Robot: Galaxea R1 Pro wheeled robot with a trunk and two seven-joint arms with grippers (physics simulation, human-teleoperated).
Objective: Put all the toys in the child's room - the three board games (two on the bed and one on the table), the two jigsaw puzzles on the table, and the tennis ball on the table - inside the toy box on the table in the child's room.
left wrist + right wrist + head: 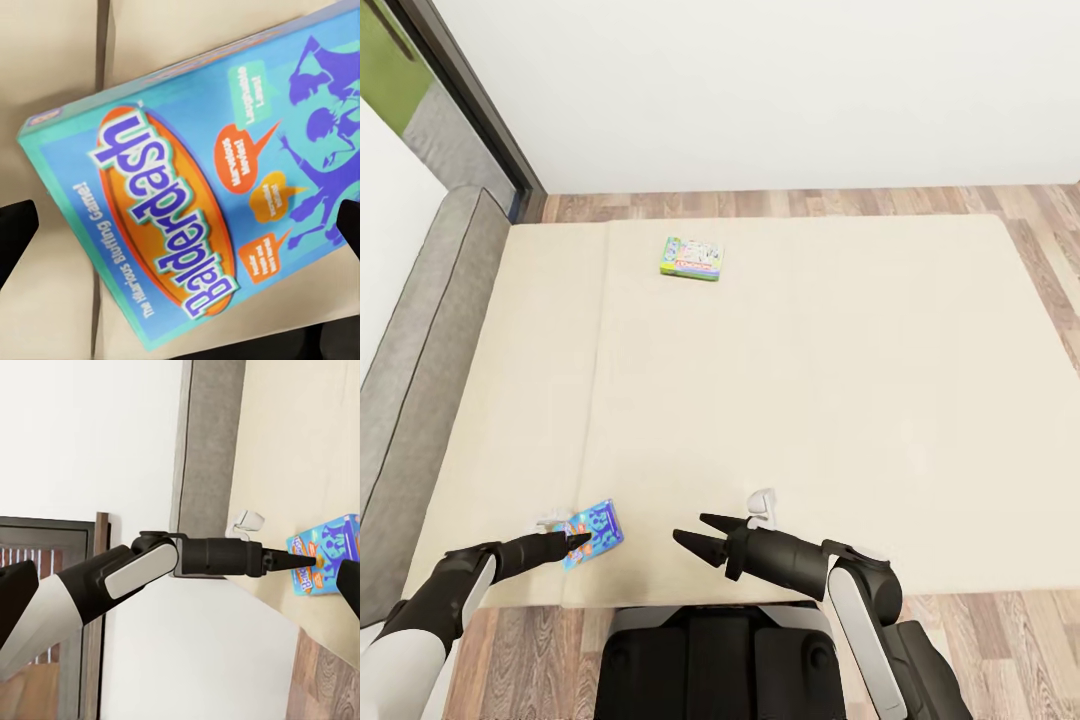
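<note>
Right now my left gripper point(573, 541) straddles the flat blue board game point(593, 533) near the beige bed's point(810, 380) front edge, jaws wide, gripping nothing; closing off-centre could skid it overboard. My right gripper point(693, 532) hangs open, empty.

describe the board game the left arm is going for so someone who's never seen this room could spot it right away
Start at the wide beige bed with the grey headboard along one side. On its near edge, by the robot, lies a flat blue board game, right at the left gripper. Its cover reads Balderdash in an orange oval; the other game box, far across the mattress, is white and green.
</note>
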